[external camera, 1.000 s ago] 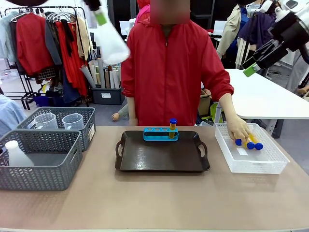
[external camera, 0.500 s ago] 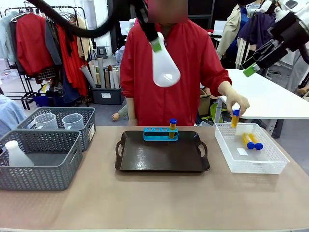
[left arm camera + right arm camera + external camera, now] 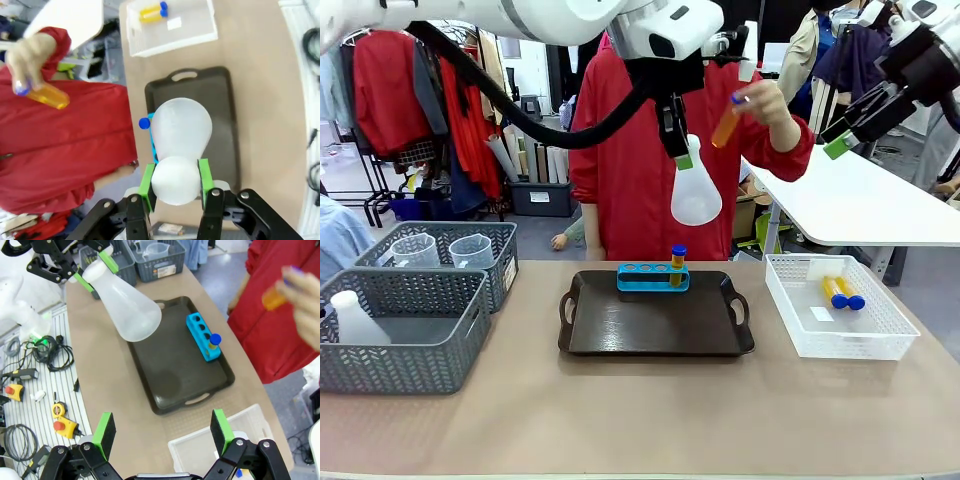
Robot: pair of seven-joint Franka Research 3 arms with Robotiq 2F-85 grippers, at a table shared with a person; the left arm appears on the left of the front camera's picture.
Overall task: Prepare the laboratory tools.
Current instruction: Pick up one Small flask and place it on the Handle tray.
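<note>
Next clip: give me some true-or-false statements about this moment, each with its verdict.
1. The left pincer grips the conical flask by its neck. True.
2. The blue rack holds three tubes. False: one tube stands in it.
3. The right pincer is open and empty. True.
4. The white basket is empty. False: two tubes lie in it.
5. The person's hand holds an orange tube raised. True.
</note>
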